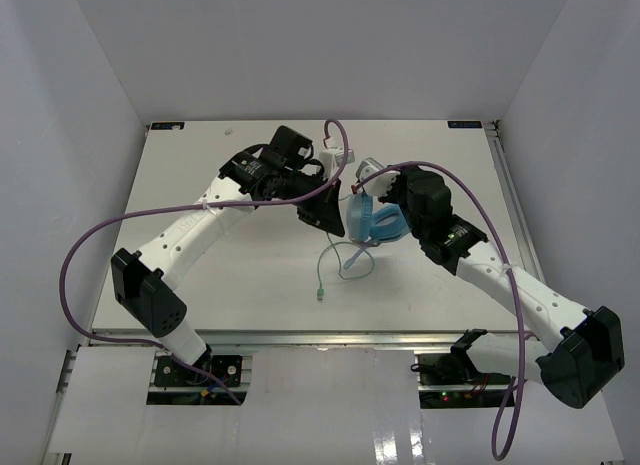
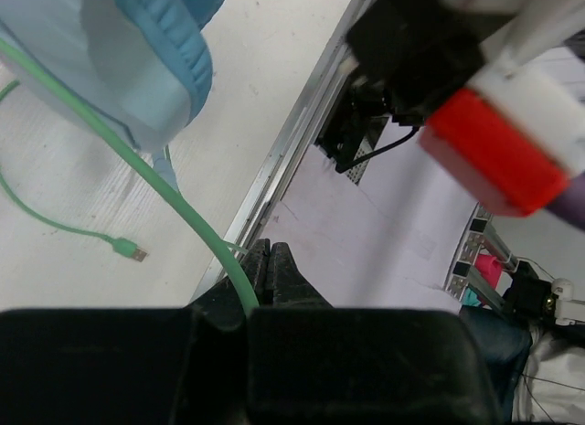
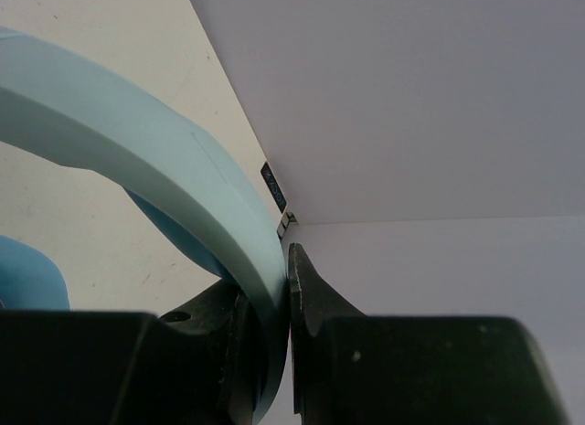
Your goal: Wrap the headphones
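The left hand [image 2: 271, 265] has its two fingers pressed together on the one thin green cable [image 2: 137, 164], which runs up from the tips to a padded ear cup [image 2: 155, 69] just above. The right hand [image 3: 285, 288] is clamped on the pale blue headband [image 3: 137, 142], the band passing between its two fingers.

Between the two hands, the single pair of headphones [image 1: 375, 225] hangs above the middle of the bench [image 1: 200, 275], a little to the right of centre. The cable drops from them in one loose loop onto the bench on the near side. It ends in one small plug [image 1: 319, 294], lying flat, nearer and slightly left of the headphones. Two purple robot cables [image 1: 80, 255] arc outward, one along each arm.
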Controlling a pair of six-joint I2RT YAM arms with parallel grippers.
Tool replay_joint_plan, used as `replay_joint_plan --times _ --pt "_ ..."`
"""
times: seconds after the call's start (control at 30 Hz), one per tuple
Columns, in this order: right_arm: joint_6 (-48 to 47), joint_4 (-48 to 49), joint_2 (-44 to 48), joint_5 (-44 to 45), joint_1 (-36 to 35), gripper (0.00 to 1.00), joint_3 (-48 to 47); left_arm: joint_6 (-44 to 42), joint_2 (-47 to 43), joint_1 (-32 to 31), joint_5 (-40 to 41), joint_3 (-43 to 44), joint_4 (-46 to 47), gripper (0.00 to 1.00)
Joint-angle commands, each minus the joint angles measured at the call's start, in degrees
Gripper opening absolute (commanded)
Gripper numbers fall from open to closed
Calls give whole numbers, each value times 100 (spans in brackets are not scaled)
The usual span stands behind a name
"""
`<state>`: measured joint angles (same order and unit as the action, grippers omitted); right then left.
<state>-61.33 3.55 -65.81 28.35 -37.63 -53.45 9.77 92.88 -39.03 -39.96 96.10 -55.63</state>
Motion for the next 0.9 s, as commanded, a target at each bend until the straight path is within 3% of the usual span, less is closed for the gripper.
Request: replay_joint_plan --times 0.0,0.33,0.57,0.77,0.87 --pt "619 330 -24 195 10 8 -316 740 -308 18 -660 -58 914 3" --pt "2342 -842 -178 -304 89 8 -837 2040 -350 30 -70 -282 2172 1" --pt "3517 -1421 -339 -667 216 8 -1241 2795 -537 27 -69 -725 3004 2" --pt "3973 -1534 -543 -806 266 8 -1437 3116 -792 27 50 -1206 3494 7" --pt "4378 -1577 -750 -841 300 8 -1665 3370 -913 -25 86 -1585 3798 15"
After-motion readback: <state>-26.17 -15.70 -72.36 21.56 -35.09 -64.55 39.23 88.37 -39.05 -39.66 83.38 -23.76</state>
